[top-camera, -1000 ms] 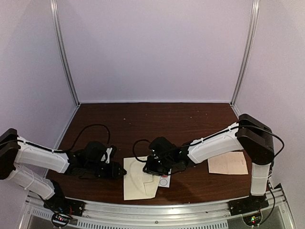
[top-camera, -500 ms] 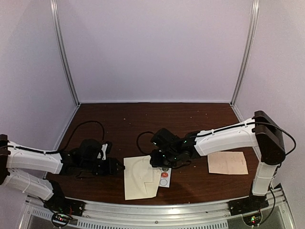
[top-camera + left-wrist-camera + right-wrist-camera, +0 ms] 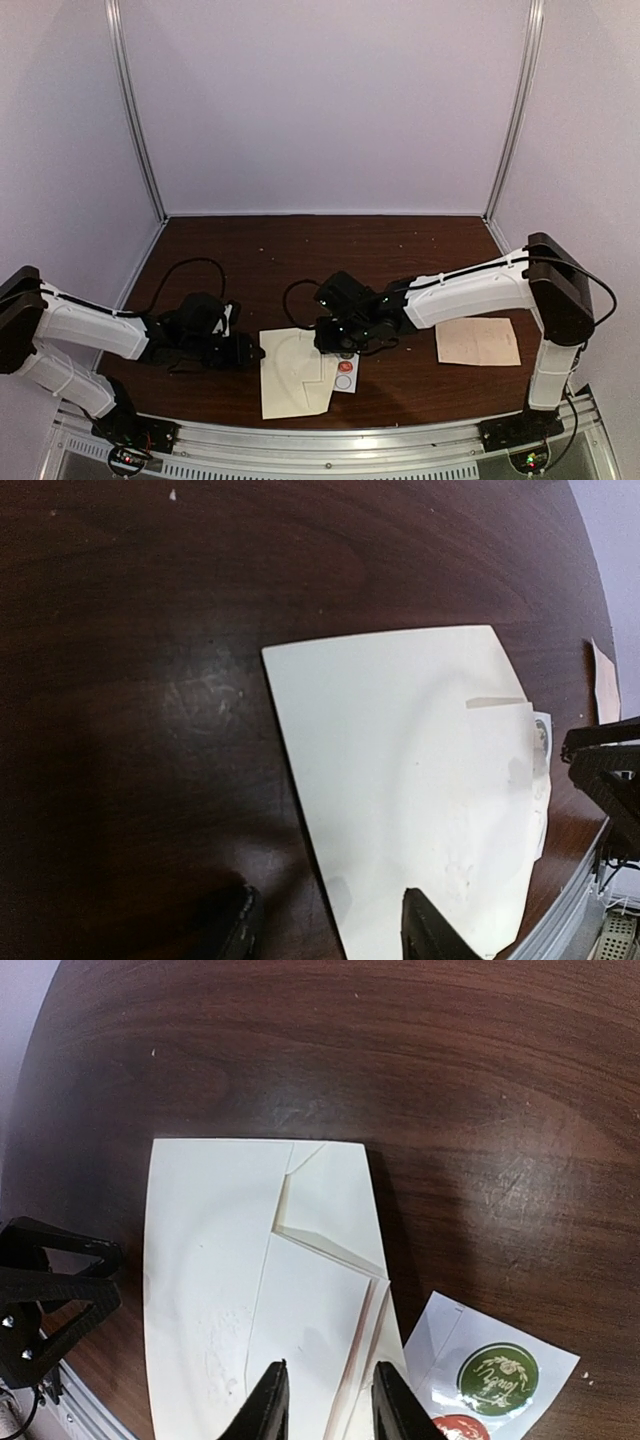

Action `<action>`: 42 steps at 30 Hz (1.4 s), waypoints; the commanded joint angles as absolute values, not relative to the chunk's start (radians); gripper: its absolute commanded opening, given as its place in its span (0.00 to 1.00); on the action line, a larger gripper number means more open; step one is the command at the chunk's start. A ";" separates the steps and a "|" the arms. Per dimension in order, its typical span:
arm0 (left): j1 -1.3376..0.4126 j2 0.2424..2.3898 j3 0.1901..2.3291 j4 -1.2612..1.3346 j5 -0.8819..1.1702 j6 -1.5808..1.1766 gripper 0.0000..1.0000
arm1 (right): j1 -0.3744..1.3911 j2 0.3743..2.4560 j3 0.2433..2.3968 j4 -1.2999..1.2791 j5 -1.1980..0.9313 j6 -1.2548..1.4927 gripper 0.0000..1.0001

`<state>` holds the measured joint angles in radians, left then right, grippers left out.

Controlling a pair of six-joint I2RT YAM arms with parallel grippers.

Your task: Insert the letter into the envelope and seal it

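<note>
The envelope (image 3: 293,378) lies flat — left gripper (image 3: 256,352), half-open, at its 10 o'clock edge; right gripper (image 3: 334,346), narrowly parted, over its 2 o'clock corner.

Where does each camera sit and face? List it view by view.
Top: above and behind the bases, facing down on the table; both arms, left hand, right hand.
Left wrist: low by the table, facing the envelope; own fingers at the bottom.
Right wrist: over the envelope, facing down; own fingers at the bottom, sticker card beside.
Shared: all see the envelope; each wrist view catches the other hand.
</note>
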<state>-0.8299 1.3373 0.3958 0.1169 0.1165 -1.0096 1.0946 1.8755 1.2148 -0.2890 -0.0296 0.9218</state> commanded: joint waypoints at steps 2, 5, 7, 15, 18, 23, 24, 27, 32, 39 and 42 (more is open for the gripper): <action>-0.820 1.382 0.447 0.177 0.131 -0.995 0.44 | 1.095 1.922 1.221 -0.269 -0.054 0.912 0.29; -0.821 1.413 0.456 0.186 0.142 -0.984 0.41 | 1.096 1.937 1.225 -0.268 -0.061 0.913 0.29; -0.821 1.434 0.464 0.191 0.144 -0.980 0.40 | 1.095 1.946 1.227 -0.264 -0.065 0.911 0.29; -0.821 1.499 0.484 0.200 0.157 -0.971 0.39 | 1.095 1.984 1.244 -0.249 -0.089 0.904 0.28; -0.820 1.513 0.488 0.197 0.158 -0.966 0.37 | 1.095 1.994 1.251 -0.241 -0.098 0.900 0.27; -0.821 1.520 0.488 0.202 0.169 -0.964 0.34 | 1.095 2.012 1.258 -0.199 -0.134 0.900 0.25; -0.820 1.520 0.489 0.201 0.171 -0.964 0.33 | 1.095 2.017 1.261 -0.190 -0.144 0.900 0.25; -0.821 1.520 0.488 0.204 0.175 -0.963 0.33 | 1.095 2.028 1.274 -0.173 -0.156 0.896 0.24; -0.821 1.520 0.487 0.212 0.187 -0.968 0.32 | 1.095 2.044 1.297 -0.158 -0.181 0.890 0.24; -0.821 1.487 0.486 0.188 0.168 -0.971 0.32 | 1.095 2.006 1.296 -0.180 -0.154 0.885 0.24; -0.821 1.421 0.491 0.140 0.130 -0.970 0.34 | 1.095 1.955 1.282 -0.214 -0.119 0.879 0.25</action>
